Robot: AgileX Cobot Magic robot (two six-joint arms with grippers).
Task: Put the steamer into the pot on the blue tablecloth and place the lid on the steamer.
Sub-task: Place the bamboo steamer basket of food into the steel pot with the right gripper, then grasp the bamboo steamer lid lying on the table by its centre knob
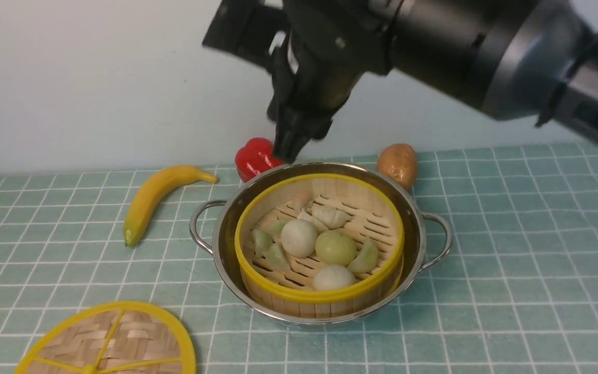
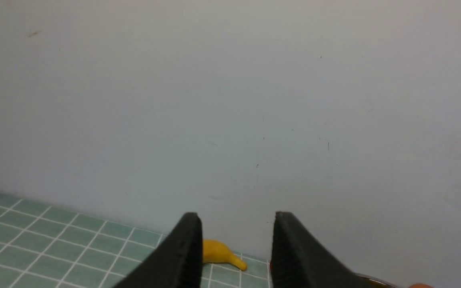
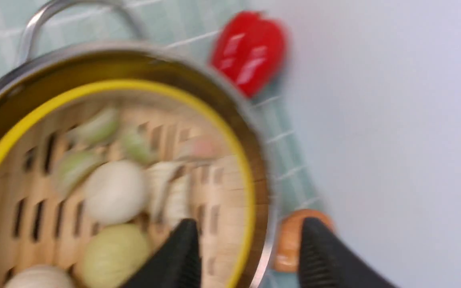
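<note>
Nearest to the robot, at seven o'clock from the pot, the lid [image 1: 138, 340] lies flat on the blue tablecloth [image 1: 512, 291]; the bottom edge of the front view cuts it. Farther on, the steamer [image 1: 320, 296] sits inside the pot [image 1: 413, 244], with buns and dumplings in it. The banana [image 1: 146, 200] is at ten o'clock of the pot, the red pepper [image 1: 255, 156] at eleven, the orange-brown item [image 1: 398, 165] at one.

The right gripper [image 3: 250, 244] is above the pot with its jaws apart, and nothing is between them. The left gripper [image 2: 236, 240] is also open and holds nothing.

I judge that the placing of the steamer is done and the lid step comes next. For this, the left gripper should go down to the lid's rim, grasp it, and carry it level over the steamer.

The right wrist view is blurred, the left arm is outside the front view, and the steamer's underside is hidden, so I cannot tell how it is seated.
</note>
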